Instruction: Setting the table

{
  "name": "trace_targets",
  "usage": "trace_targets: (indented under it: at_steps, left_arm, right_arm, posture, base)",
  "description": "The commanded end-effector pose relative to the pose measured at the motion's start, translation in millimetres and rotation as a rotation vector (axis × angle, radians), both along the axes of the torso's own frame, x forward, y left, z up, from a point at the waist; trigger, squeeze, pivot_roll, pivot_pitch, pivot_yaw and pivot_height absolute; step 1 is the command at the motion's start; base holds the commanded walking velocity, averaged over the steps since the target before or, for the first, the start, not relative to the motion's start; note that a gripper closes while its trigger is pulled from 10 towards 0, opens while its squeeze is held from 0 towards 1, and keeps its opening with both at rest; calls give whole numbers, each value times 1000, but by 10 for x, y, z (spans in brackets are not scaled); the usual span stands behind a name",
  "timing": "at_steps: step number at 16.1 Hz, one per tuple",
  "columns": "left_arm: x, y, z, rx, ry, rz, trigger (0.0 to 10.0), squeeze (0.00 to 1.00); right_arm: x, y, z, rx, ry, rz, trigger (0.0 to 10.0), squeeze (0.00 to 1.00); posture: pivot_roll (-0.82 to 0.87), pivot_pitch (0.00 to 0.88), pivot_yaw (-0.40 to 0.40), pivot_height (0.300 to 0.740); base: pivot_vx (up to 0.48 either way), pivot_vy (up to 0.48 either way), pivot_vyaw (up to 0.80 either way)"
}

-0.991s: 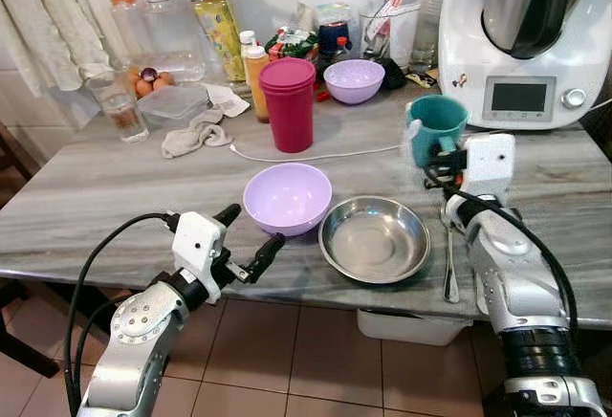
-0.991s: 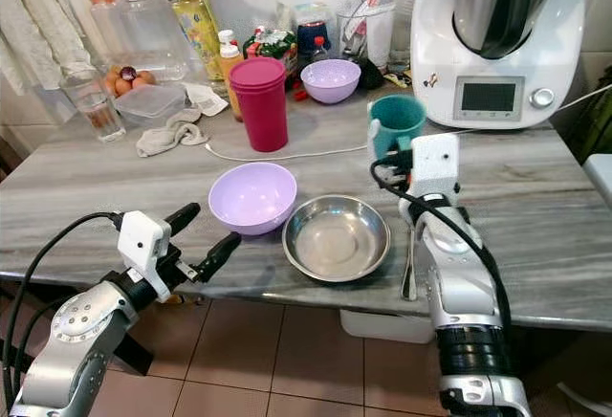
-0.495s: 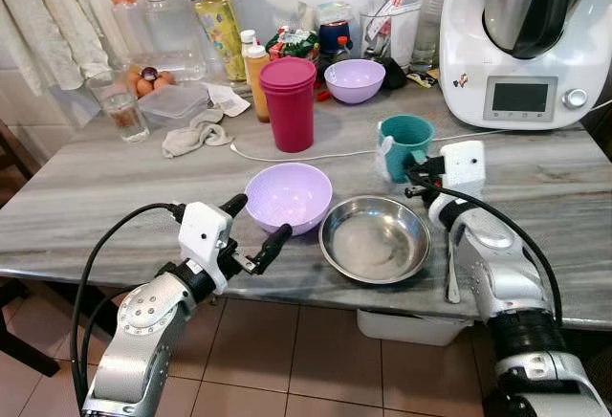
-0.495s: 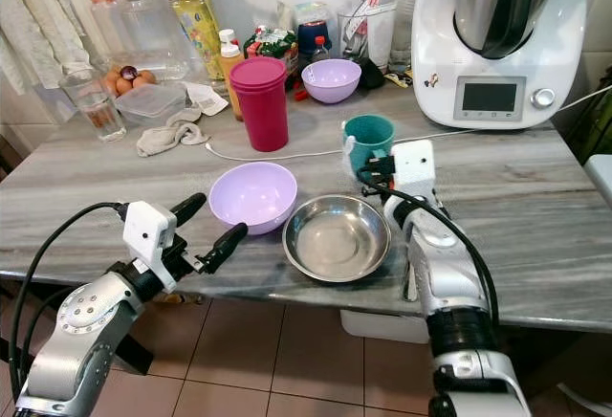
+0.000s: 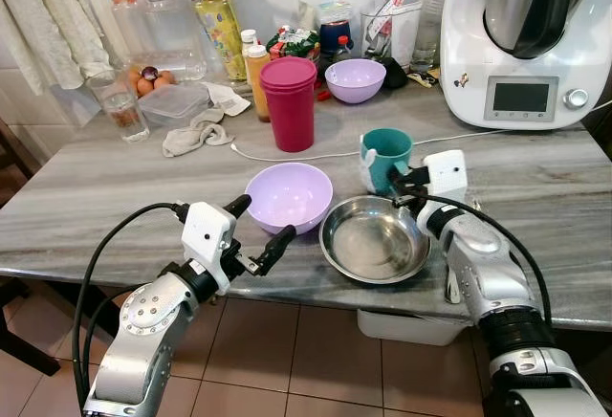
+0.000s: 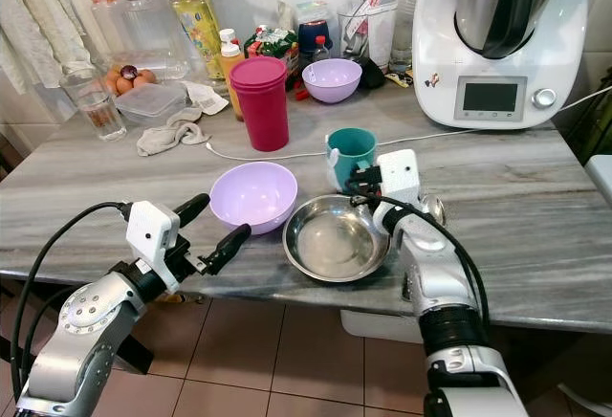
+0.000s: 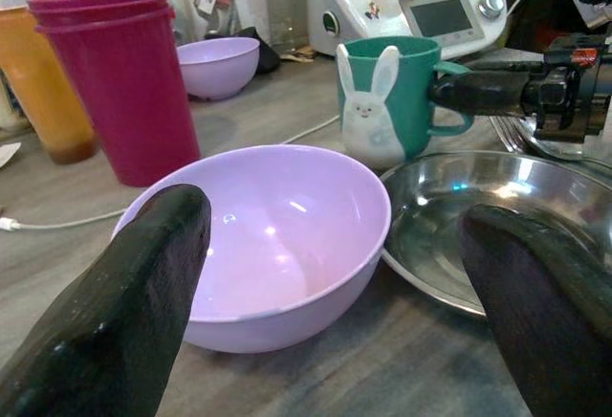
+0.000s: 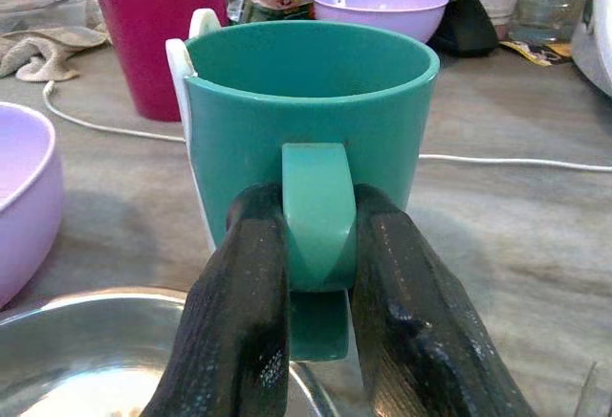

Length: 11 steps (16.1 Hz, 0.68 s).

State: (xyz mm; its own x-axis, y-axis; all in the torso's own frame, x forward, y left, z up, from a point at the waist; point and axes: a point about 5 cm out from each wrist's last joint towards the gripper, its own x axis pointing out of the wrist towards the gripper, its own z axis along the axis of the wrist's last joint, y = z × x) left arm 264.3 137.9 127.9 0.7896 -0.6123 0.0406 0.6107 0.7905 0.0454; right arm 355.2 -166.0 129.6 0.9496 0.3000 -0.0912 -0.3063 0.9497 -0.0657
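My right gripper [image 8: 318,274] is shut on the handle of a teal mug [image 5: 384,157] with a white rabbit figure [image 7: 369,111], holding it upright just behind the far rim of a steel bowl [image 5: 373,238]. A lilac bowl [image 5: 288,195] sits to the left of the steel bowl. My left gripper [image 5: 256,229] is open at the table's front edge, its fingers [image 7: 134,302] spread on either side of the lilac bowl's near rim without touching it. A spoon [image 5: 449,274] lies right of the steel bowl, partly hidden by my right arm.
Behind stand a magenta tumbler stack [image 5: 289,101], a second lilac bowl [image 5: 355,79], bottles, a glass [image 5: 121,111], a plastic box [image 5: 178,103], a cloth [image 5: 196,136] and a white cable [image 5: 306,157]. A white kitchen machine [image 5: 526,39] fills the back right corner.
My right gripper has carried the teal mug leftwards, from beside the kitchen machine to behind the steel bowl. My left gripper has edged slightly closer to the lilac bowl.
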Motion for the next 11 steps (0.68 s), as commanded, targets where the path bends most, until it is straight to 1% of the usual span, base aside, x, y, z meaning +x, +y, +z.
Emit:
trace_targets:
  at_steps: [1, 7, 8, 9, 10, 11]
  left_arm:
    - [-14, 13, 18, 9, -2, -8, 10000, 0]
    - [-16, 7, 4, 13, 7, -9, 10000, 0]
    - [-17, 7, -1, 14, 9, -9, 10000, 0]
    - [-16, 8, -4, 15, 10, -8, 10000, 0]
    - [-15, 7, -7, 14, 11, -8, 10000, 0]
    - [-14, 4, -8, 13, 12, -8, 10000, 0]
  right_arm:
    - [-3, 36, 0, -2, -10, 21, 10000, 0]
    - [-31, -34, -80, -37, 6, 8, 10000, 0]
    - [-42, -63, -100, -56, 7, 5, 10000, 0]
    - [-46, -79, -105, -59, 7, 1, 10000, 196]
    - [-47, -98, -105, -63, 5, -4, 10000, 671]
    - [-46, -110, -106, -67, 3, -8, 10000, 949]
  posture:
    - [-216, 0, 99, 740]
    - [-216, 0, 101, 740]
    - [-218, 0, 101, 740]
    - [-219, 0, 102, 740]
    - [-220, 0, 102, 740]
    - [-222, 0, 103, 740]
  base:
    - [0, 0, 0]
    - [0, 0, 0]
    - [0, 0, 0]
    - [0, 0, 0]
    - [0, 0, 0]
    - [0, 0, 0]
